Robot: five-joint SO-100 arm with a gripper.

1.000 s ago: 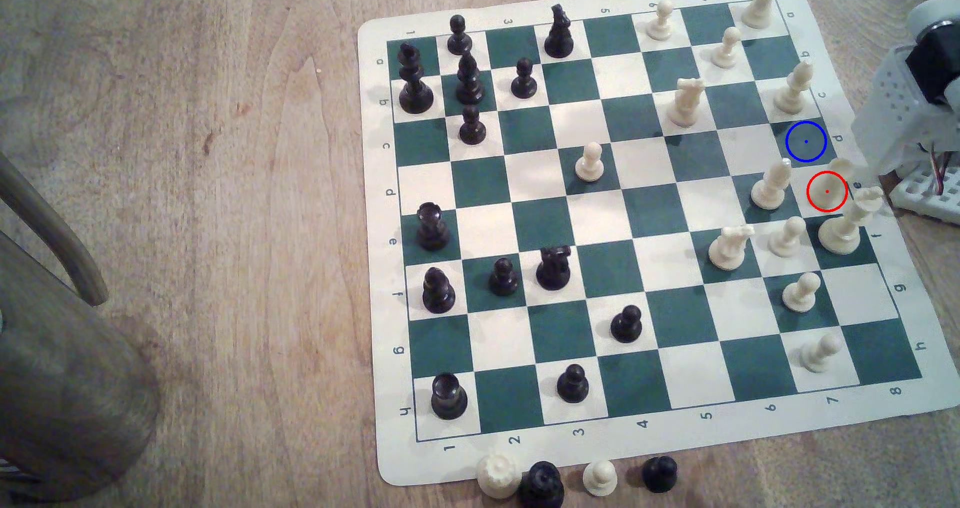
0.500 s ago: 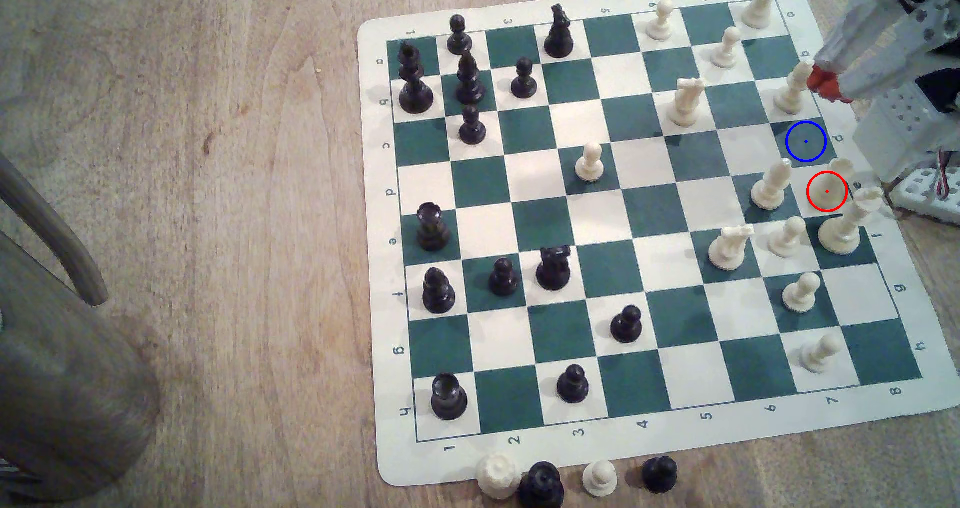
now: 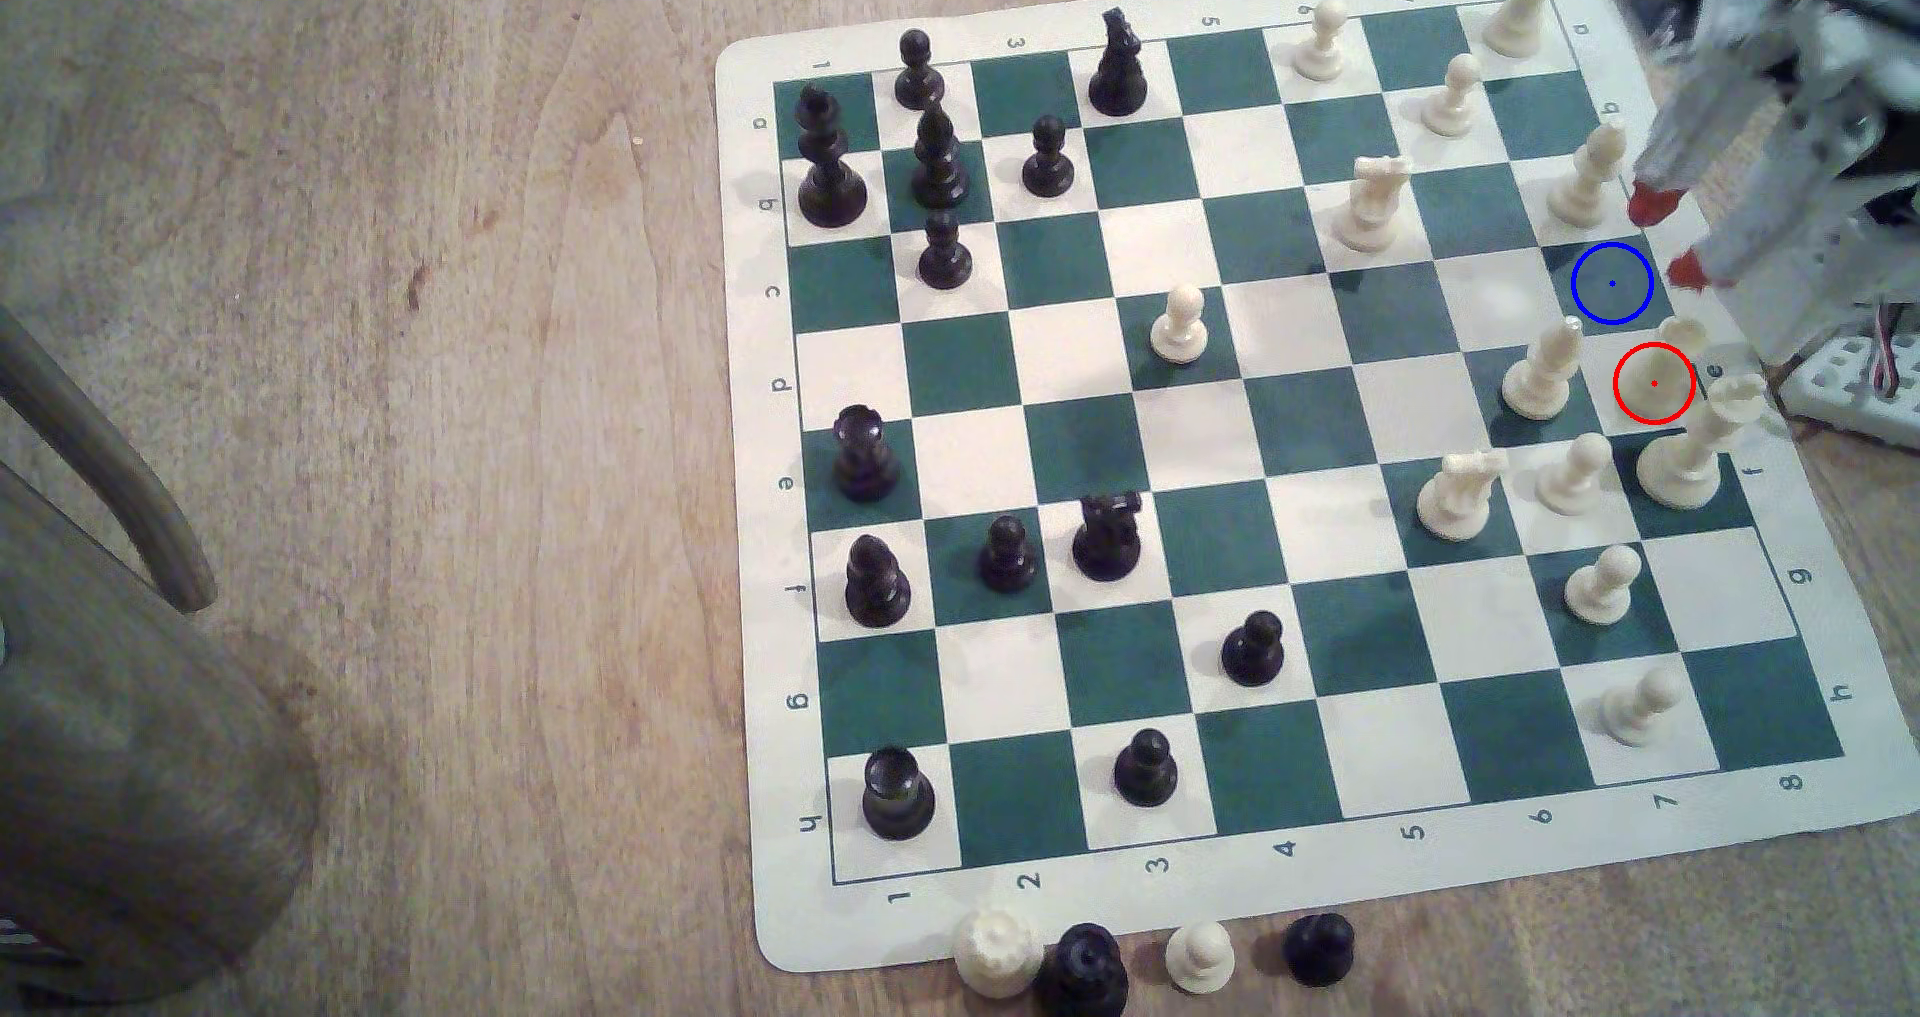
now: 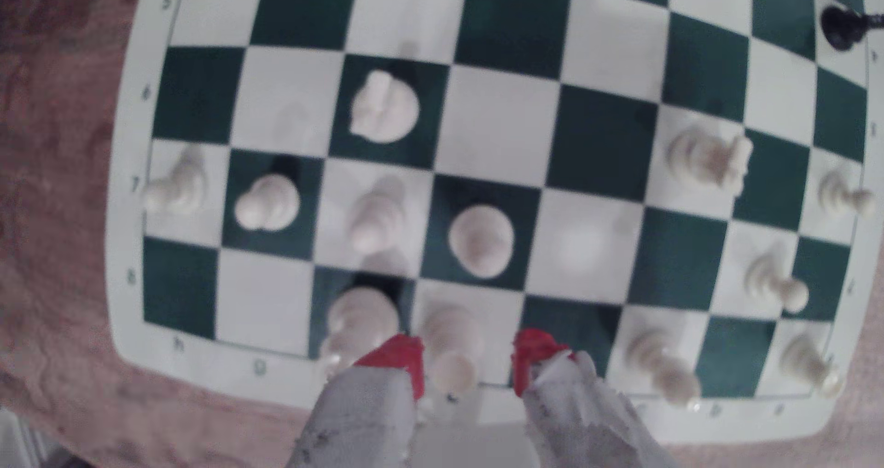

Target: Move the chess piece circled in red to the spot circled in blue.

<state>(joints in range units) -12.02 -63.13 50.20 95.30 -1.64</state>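
Observation:
The chess piece circled in red (image 3: 1677,335) is a stout cream piece on a white edge square, inside the red ring at the exterior view's right. The spot circled in blue (image 3: 1611,283) is the bare dark green square just beyond it. My gripper (image 3: 1670,237) hovers over the board's right border, up and to the right of the blue ring, open, with nothing held. In the wrist view the cream piece (image 4: 452,341) appears between the red fingertips (image 4: 397,358), below them, and the dark green square (image 4: 574,320) lies beside it.
Close around the ringed piece stand a cream bishop (image 3: 1543,373), a tall crowned cream piece (image 3: 1688,456) and another bishop (image 3: 1584,181) beyond the blue ring. The arm's white base (image 3: 1860,384) sits off the board's right edge. Captured pieces (image 3: 1143,960) lie below the board.
The gripper came into view at the top right with tips together, then dropped toward the blue ring and spread its red tips apart. No chess piece has moved.

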